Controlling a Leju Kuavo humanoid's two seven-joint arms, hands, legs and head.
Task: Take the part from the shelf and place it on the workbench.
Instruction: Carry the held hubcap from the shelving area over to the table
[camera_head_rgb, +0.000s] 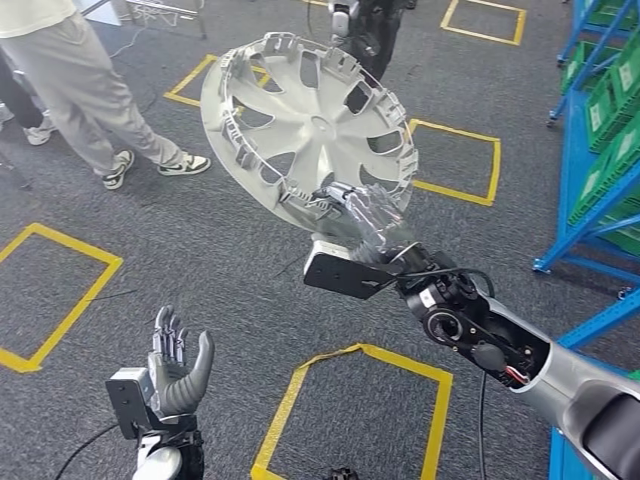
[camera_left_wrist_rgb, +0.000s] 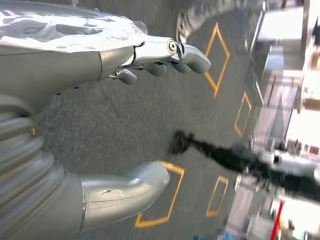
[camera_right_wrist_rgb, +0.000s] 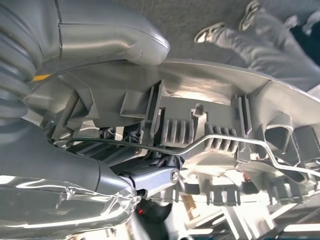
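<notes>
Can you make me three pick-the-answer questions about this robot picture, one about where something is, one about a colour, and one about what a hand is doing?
1. Where is the blue shelf rack?
A. on the robot's right side
B. on the robot's left side
C. behind the person

2. What colour are the tape squares on the floor?
A. red
B. yellow
C. white

3. What is the right hand doing?
A. hanging with nothing in it
B. pressing on the floor
C. holding the silver wheel cover by its rim

Answers:
1. A, the rack stands at the right edge of the head view.
2. B, every taped outline on the grey floor is yellow.
3. C, the head view shows the cover lifted in that hand, and the right wrist view shows the thumb over its edge. The left hand holds nothing, fingers apart.
</notes>
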